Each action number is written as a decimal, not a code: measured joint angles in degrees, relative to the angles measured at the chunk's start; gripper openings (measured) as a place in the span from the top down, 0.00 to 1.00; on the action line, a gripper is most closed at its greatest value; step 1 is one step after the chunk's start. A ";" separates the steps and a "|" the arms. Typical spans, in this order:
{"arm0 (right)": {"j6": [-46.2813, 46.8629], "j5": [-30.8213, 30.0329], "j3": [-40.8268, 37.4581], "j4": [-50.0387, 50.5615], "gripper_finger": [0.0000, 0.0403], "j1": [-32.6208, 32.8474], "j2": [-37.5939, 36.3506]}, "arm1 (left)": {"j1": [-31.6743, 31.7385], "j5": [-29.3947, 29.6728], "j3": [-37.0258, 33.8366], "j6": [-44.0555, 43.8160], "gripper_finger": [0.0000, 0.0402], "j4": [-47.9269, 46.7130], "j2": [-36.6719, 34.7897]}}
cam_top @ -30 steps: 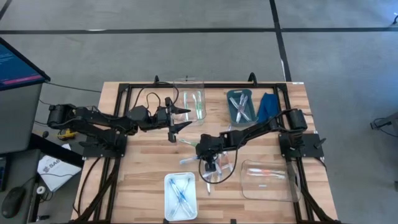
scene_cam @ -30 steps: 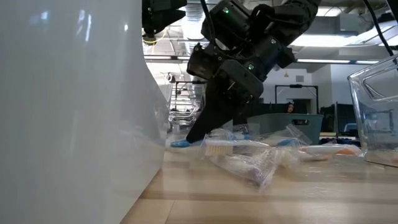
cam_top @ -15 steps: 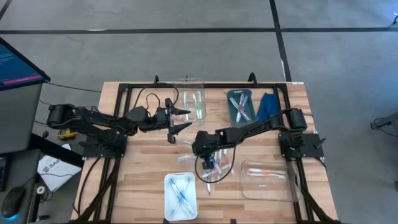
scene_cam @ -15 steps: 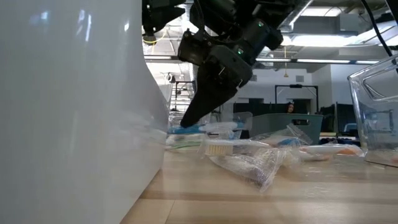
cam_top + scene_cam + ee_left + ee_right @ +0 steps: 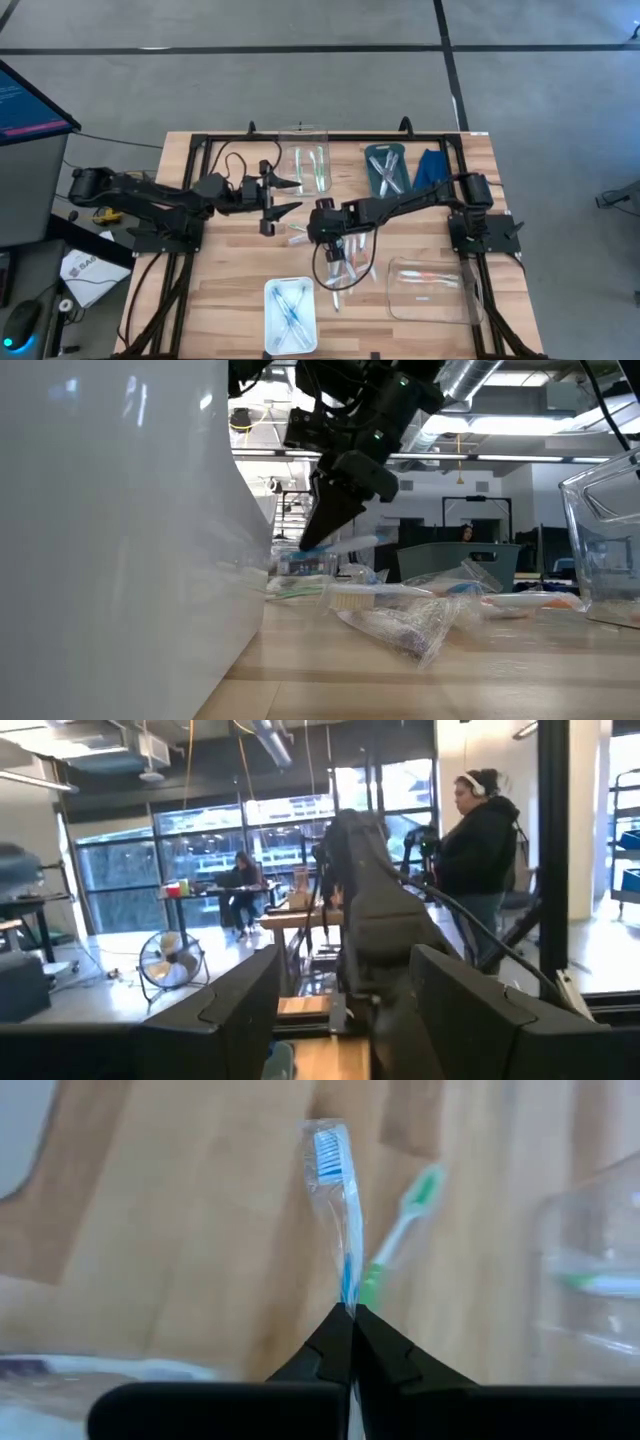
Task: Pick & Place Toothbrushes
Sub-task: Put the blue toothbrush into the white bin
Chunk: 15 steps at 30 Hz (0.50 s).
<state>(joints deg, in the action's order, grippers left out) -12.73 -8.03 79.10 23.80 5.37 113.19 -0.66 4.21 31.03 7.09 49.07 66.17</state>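
Right wrist view, right gripper (image 5: 351,1320) pinched on a wrapped blue toothbrush (image 5: 334,1200) lifted above the wooden table (image 5: 180,1230), green toothbrush (image 5: 400,1230) lying below, left gripper (image 5: 272,195) spread apart, hovering mid-table beside the clear bin (image 5: 305,170) of green brushes.

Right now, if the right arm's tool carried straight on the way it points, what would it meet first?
The right tool, shut on a blue toothbrush, points down at the bare wooden table. That looks like its first contact. A green toothbrush lies just beside that line; depth is hard to judge.
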 joint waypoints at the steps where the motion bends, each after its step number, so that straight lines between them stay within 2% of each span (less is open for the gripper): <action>1: -0.72 -0.63 0.83 0.82 1.00 -0.25 0.00 | -0.22 0.02 0.00 -0.02 0.46 -0.67 -0.54; 15: -13.35 -1.48 12.12 6.56 1.00 0.12 0.00 | -4.92 0.02 -0.02 -0.06 0.46 -6.87 -8.53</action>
<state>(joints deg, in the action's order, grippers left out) -26.08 -9.51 91.22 30.36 5.49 113.19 -5.58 4.23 31.00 7.03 42.21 57.64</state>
